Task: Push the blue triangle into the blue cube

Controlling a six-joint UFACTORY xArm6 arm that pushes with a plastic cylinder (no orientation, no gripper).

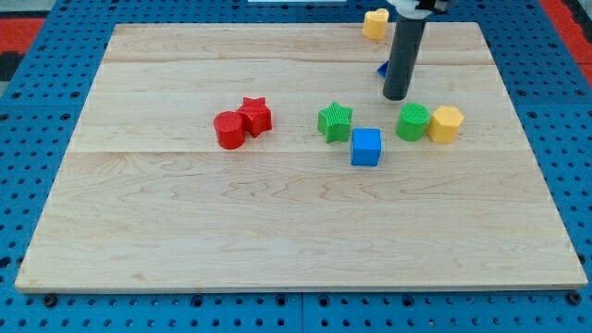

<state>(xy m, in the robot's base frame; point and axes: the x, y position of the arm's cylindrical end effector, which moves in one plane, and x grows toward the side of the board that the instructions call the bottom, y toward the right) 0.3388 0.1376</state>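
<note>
Camera view shows my tip (396,96), a bare rod with no claw, seemingly touching the mostly hidden blue triangle (381,68), blue cube (366,147) lying toward the view's bottom.

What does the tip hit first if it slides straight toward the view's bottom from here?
Likely the green cylinder: my tip is lined up with its left part; depth is unclear.

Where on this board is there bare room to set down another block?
The whole strip below the blue cube is bare, as is the view's left beyond the red cylinder. It is crowded around my tip, between the green star and green cylinder.
</note>
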